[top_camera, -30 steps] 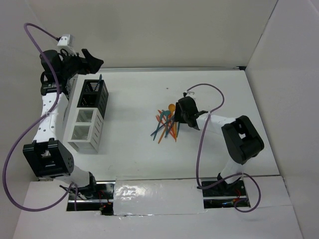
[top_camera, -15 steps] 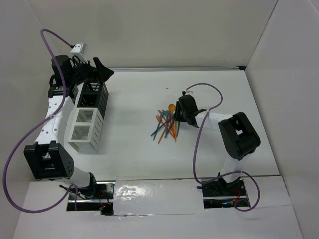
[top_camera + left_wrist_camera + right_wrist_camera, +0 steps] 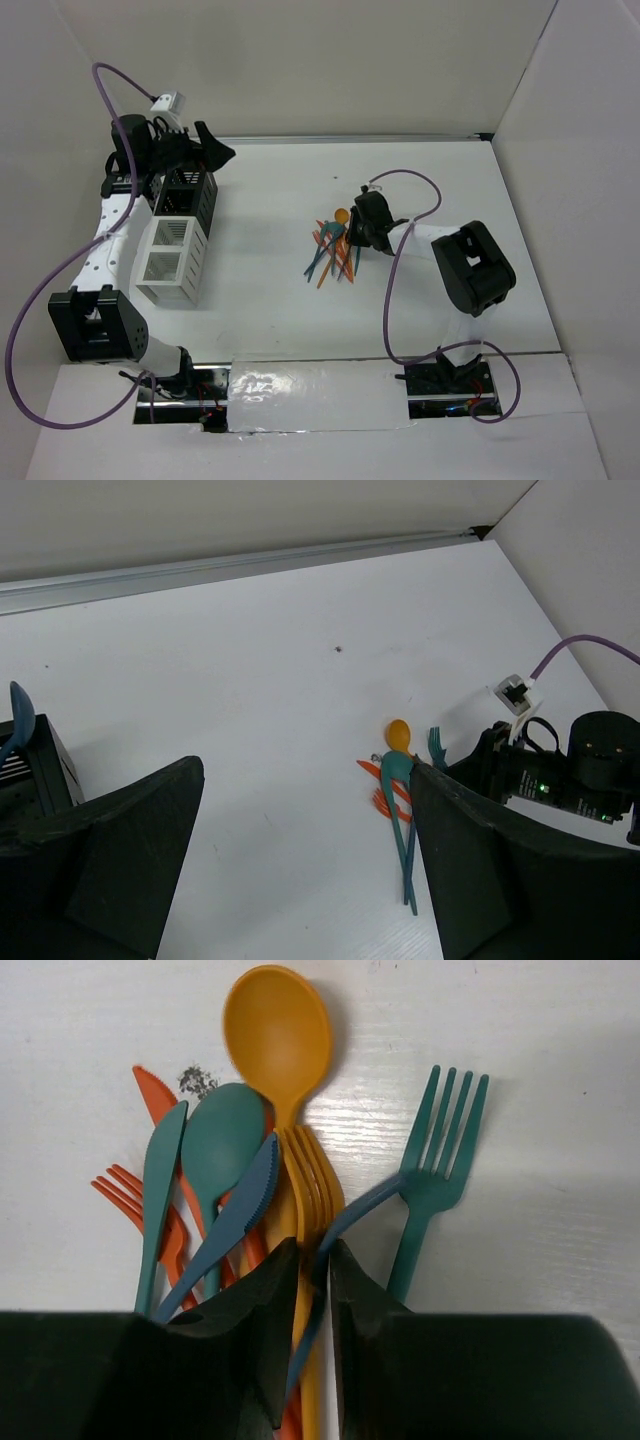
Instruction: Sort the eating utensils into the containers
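While I watch the top cam, the black mesh bin (image 3: 192, 195) is my ref point. The L claw (image 3: 215, 148) hovers over the bin's far end, fingers spread wide, nothing between them. On the L wrist cam a blue utensil's end (image 3: 18, 720) sticks up out of that bin. Two white bins (image 3: 168, 262) stand in a row touching the bin's near side; I can't tell what's in them.

The utensil pile (image 3: 335, 250) lies on the white table (image 3: 270, 180), well to the right of the bin. The R claw (image 3: 315, 1255) sits low on the side of the pile away from the bin, w/ its fingers pressed nearly together, pinching a blue handle (image 3: 355, 1210) that curves off under the teal fork (image 3: 440, 1150).

R wrist cam, going from that fork back toward the bin side:
- orange-yellow fork (image 3: 310, 1175) lying on the orange-yellow spoon (image 3: 277, 1030)
- blue knife (image 3: 240, 1210)
- teal spoon (image 3: 222, 1140)
- teal knife (image 3: 160, 1190)
- red-orange fork (image 3: 125, 1195), at the edge

All overlap in one heap, heads pointing away from the claw.
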### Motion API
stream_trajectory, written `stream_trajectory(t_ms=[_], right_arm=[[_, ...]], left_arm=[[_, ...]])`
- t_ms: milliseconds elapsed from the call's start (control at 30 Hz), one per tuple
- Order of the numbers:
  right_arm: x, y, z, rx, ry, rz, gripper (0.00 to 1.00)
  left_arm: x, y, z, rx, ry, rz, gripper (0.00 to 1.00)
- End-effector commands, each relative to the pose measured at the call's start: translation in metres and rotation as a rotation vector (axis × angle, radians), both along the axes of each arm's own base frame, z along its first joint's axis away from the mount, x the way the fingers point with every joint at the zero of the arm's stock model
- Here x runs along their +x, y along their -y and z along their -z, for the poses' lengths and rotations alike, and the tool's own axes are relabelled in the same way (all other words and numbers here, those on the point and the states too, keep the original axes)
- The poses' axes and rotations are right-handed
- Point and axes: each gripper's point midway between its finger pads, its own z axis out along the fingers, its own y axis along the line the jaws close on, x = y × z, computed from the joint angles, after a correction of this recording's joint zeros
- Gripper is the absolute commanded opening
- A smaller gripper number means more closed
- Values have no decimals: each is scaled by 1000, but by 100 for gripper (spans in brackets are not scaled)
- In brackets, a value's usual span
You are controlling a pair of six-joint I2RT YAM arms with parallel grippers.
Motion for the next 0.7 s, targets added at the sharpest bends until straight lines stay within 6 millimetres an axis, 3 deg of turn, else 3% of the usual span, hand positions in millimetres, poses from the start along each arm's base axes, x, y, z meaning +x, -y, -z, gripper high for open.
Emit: stream_trajectory(t_ms=[0, 133, 167, 267, 300, 367, 433, 467, 633, 667], right_arm=[[11, -12, -12, 27, 35, -6, 25], [8, -8, -21, 12, 43, 2, 9], [12, -10, -30, 20, 62, -2, 1], [8, -8, -35, 12, 50, -12, 0], [11, -12, -49, 26, 80, -20, 0], [7, -11, -53, 28, 74, -29, 0], [10, -12, -72, 43, 109, -31, 0], [11, -13, -81, 48, 123, -33, 0], [10, -14, -120, 92, 195, -29, 0], [13, -14, -124, 98, 202, -25, 0]], left_arm=[[-7, 8, -20, 2, 46, 31, 97], [-17, 27, -22, 4, 32, 107, 97], [-20, 29, -26, 3, 33, 124, 97], [-34, 50, -21, 0, -11, 203, 97], [-36, 52, -22, -4, -8, 218, 97], [-55, 80, -21, -29, -31, 323, 97], [-63, 88, -12, -42, -55, 363, 97], [-73, 106, -8, -43, -62, 425, 97], [-98, 158, 39, -52, -199, 544, 96], [-92, 156, 48, -47, -203, 528, 96]])
